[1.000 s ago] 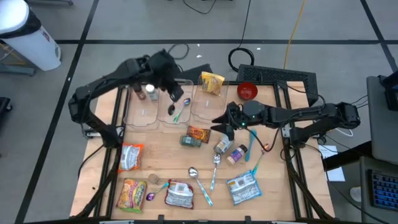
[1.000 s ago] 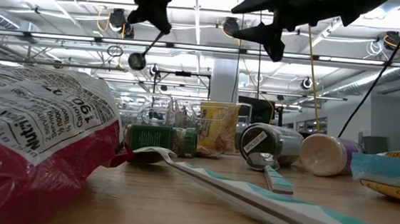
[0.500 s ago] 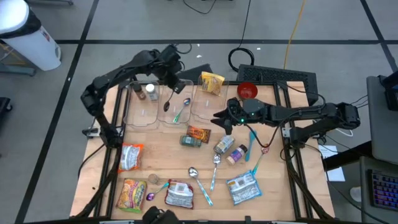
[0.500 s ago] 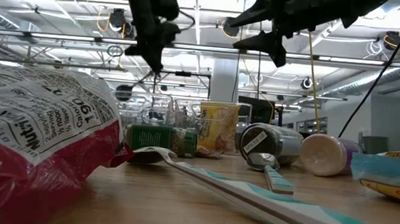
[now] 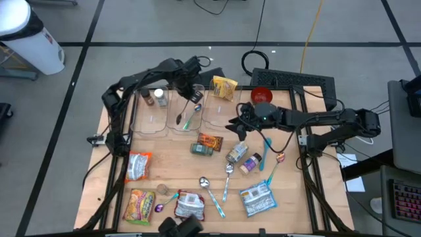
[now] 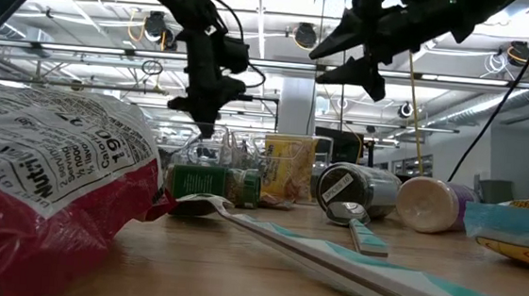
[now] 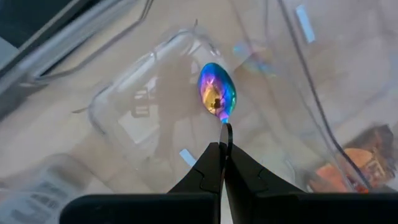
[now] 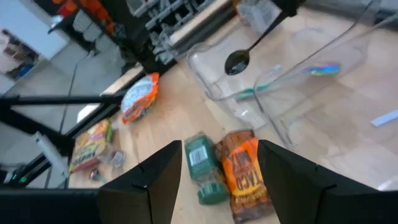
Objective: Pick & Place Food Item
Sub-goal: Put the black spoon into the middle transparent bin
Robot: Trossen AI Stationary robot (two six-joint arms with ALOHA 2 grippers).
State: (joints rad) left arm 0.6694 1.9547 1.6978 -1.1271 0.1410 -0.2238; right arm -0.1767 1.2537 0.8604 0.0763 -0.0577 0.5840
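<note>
While the silver-and-teal spoon (image 6: 332, 253) lies nearest at the front of the table with a red-and-white snack bag (image 6: 48, 188) beside it, the work goes on farther back, around the clear middle container (image 5: 186, 113). Just in front of that container, toward the near edge, lie an orange taco packet (image 8: 241, 171) and a green-capped spice jar, the likely food items, both untouched on the wood. The right gripper (image 5: 231, 126) hangs above them, to the container's right, its fingers apart and holding nothing; it looks to be waiting, so its next move calls for staying raised and off the packet while the left arm works. Over the container itself, the left gripper (image 7: 222, 163) is clamped tight on the handle of an iridescent spoon (image 7: 217, 91), whose bowl hangs inside the container; it should open there. Beyond it, a yellow snack bag (image 5: 224, 87) lies at the far edge.
</note>
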